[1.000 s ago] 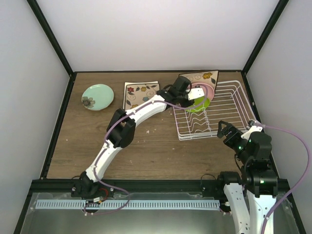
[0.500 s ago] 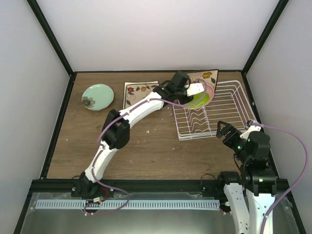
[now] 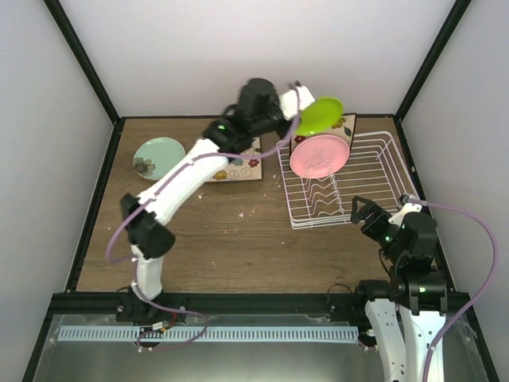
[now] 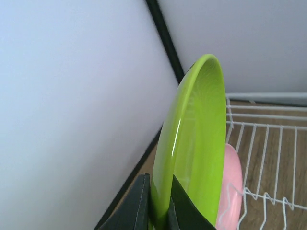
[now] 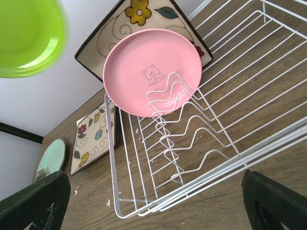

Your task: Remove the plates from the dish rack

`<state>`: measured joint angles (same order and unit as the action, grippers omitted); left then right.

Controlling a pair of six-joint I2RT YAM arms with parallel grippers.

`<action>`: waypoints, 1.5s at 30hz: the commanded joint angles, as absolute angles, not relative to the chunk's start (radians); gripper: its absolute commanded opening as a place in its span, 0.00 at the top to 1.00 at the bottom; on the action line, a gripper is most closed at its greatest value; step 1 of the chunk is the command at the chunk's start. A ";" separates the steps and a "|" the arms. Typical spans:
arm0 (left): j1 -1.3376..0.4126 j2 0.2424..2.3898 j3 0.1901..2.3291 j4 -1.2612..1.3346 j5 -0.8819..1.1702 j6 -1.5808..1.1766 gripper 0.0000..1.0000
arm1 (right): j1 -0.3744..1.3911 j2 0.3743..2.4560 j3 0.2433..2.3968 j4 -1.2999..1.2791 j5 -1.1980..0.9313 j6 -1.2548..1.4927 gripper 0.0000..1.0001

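The left pincer is clamped narrow on the lower rim of the small lime-green plate, one dark finger on each face. The plate stands on edge in that grip, held up in the air. From above, the left pincer and the lime-green plate sit over the far left corner of the dish rack, clear of its wires, with the back wall right behind them.

Just under it, the pink plate stands in the rack's far left slots, leaning on the wavy dividers. In the right wrist view the pink plate shows a small bear print on its face. Behind it a cream flowered plate stands tilted at the far end of the rack, partly hidden by the pink one.

On the counter, left of the rack, a second square flowered plate lies flat with the left arm passing over part of it. Farther left lies a round mint-green plate, well apart from the rack.

The right pincer is spread wide and holds nothing. It hangs just beside the rack's near right corner, pointing across the rack toward the plates.
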<state>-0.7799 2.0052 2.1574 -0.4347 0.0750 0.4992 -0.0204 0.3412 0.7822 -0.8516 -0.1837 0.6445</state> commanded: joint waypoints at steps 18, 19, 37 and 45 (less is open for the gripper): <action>0.205 1.318 0.995 -0.337 0.684 -0.500 0.96 | -0.011 0.378 0.671 -0.648 -0.216 0.699 0.00; 0.208 1.310 0.952 -0.339 0.683 -0.515 0.96 | -0.011 0.381 0.672 -0.644 -0.215 0.699 0.00; 0.210 1.279 0.643 -0.451 0.541 -0.578 0.96 | -0.011 0.358 0.703 -0.691 -0.185 0.673 0.00; 0.210 1.231 0.570 -0.473 0.489 -0.587 0.92 | -0.011 0.329 0.693 -0.714 -0.182 0.679 0.00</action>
<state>0.2077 1.2694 0.5884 -0.4644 0.5152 -0.5724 -0.0200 0.3473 0.6724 -0.6888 -0.1970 0.6895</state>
